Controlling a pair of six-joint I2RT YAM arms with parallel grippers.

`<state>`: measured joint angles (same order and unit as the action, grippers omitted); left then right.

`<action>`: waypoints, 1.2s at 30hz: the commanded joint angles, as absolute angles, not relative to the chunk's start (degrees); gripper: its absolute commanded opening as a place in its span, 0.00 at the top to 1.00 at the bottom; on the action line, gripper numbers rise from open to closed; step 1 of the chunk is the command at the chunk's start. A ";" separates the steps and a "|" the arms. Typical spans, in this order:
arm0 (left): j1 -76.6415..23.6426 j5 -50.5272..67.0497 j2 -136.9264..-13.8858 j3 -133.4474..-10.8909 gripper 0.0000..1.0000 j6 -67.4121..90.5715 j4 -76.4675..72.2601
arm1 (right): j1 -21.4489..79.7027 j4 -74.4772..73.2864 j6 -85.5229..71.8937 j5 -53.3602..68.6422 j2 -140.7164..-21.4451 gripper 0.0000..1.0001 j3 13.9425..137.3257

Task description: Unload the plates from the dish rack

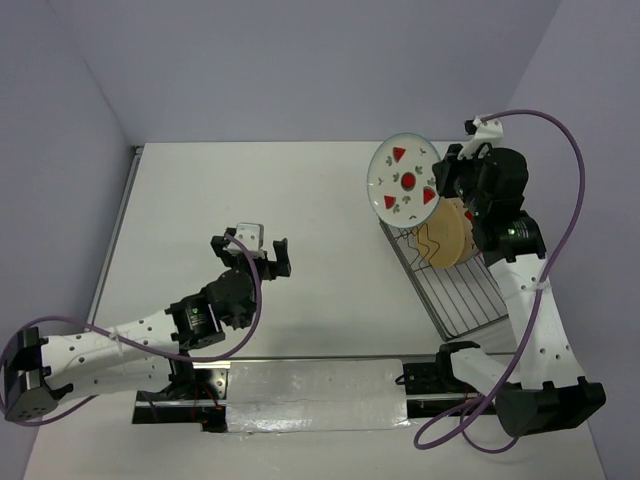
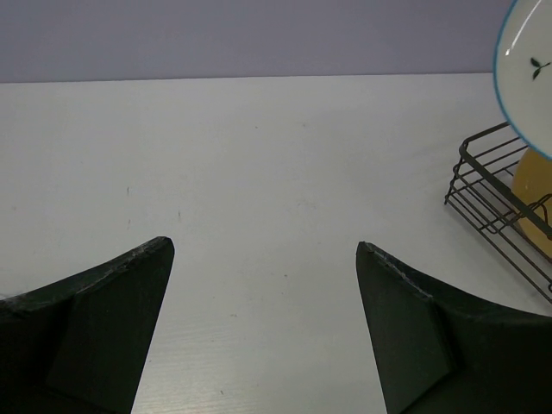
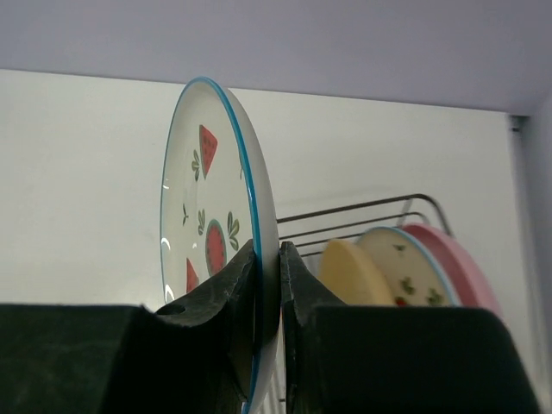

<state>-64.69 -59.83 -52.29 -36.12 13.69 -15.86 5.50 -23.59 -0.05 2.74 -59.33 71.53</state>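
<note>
Top view: two arms on a white counter, and one wire rack on the right side. The right jaws hold one white plate with red fruit marks, the watermelon plate. It is on edge over the far end of the rack, face turned toward the left arm. Only one more plate reads clearly here, a yellow plate standing in the rack just behind the held one. The right arm covers the rest. The left jaws stand wide and hold nothing, over bare counter well left of the rack.

Left wrist view: two dark fingers set far apart, with counter showing between them. At the right edge there is one corner of the rack. The blue-rimmed edge of the watermelon plate sits above it and a slice of the yellow plate inside it. I cannot tell whether the held plate's lower edge clears the wire.

Right wrist view: the jaws are drawn narrow and pinch the rim of the watermelon plate, one finger on each face. The plate is near upright, and three red marks show on its face. Three plates stand in the rack beyond it: the yellow plate nearest, then a second white plate with a blue rim and small red marks, then a pink plate. That makes four plates counted, one held and three racked.
</note>
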 commanded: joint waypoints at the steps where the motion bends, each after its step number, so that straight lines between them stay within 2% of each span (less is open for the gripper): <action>1: -64.86 -61.17 -50.54 -36.91 0.01 14.50 -17.75 | 7.03 -14.42 -9.13 14.48 -57.39 1.00 70.94; 4: -64.86 -61.52 -49.22 -35.86 0.01 13.98 -18.80 | 10.87 -11.61 -12.48 17.48 -57.74 1.00 65.76; 7: -64.86 -60.65 -48.96 -35.33 0.01 13.45 -19.86 | 17.28 -11.69 -11.25 14.26 -60.20 1.00 64.87; 11: -64.86 -62.05 -49.83 -35.86 0.01 13.62 -19.16 | 20.82 -10.82 -13.62 13.88 -63.63 1.00 61.62; 15: -64.86 -62.23 -50.10 -35.60 0.01 12.83 -19.95 | 23.63 -2.84 -16.87 15.29 -64.51 1.00 53.89; 25: -64.86 -62.49 -51.33 -35.77 0.01 13.01 -20.04 | 26.54 6.50 -21.62 17.22 -70.57 1.00 43.25; 34: -64.86 -62.49 -52.21 -36.03 0.01 12.83 -20.13 | 27.77 11.51 -23.47 16.79 -75.84 1.00 40.34; 36: -64.86 -62.58 -52.38 -36.04 0.01 12.83 -20.13 | 27.77 10.73 -23.29 15.39 -77.78 0.95 40.78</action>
